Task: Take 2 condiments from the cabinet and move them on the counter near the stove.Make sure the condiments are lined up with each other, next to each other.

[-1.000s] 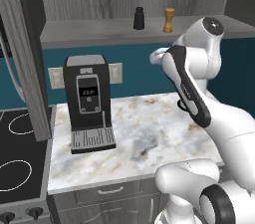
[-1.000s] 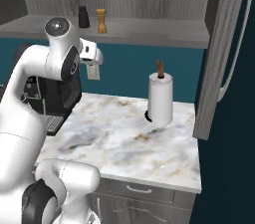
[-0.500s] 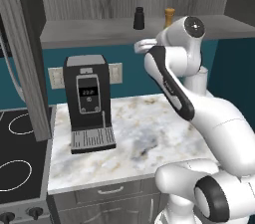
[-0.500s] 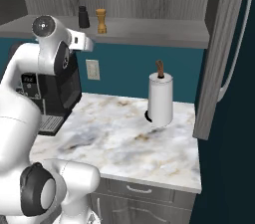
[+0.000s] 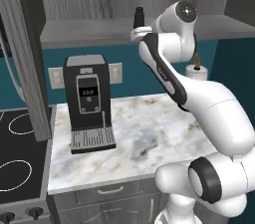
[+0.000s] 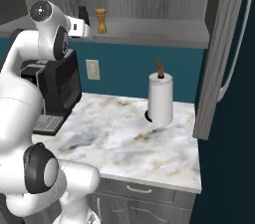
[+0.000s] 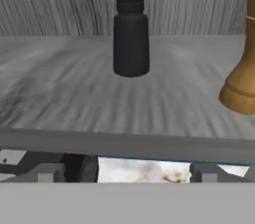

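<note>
Black shaker now dead ahead on cabinet shelf.
Raised to shelf level, fingers spread wide, empty; grasp next.

The counter and the cabinet shelf above it are seen from behind the arm in both base views, one from the left, one from the right, looking forward and down. In the hand view the shelf is faced level and close, the black shaker straight ahead
</note>
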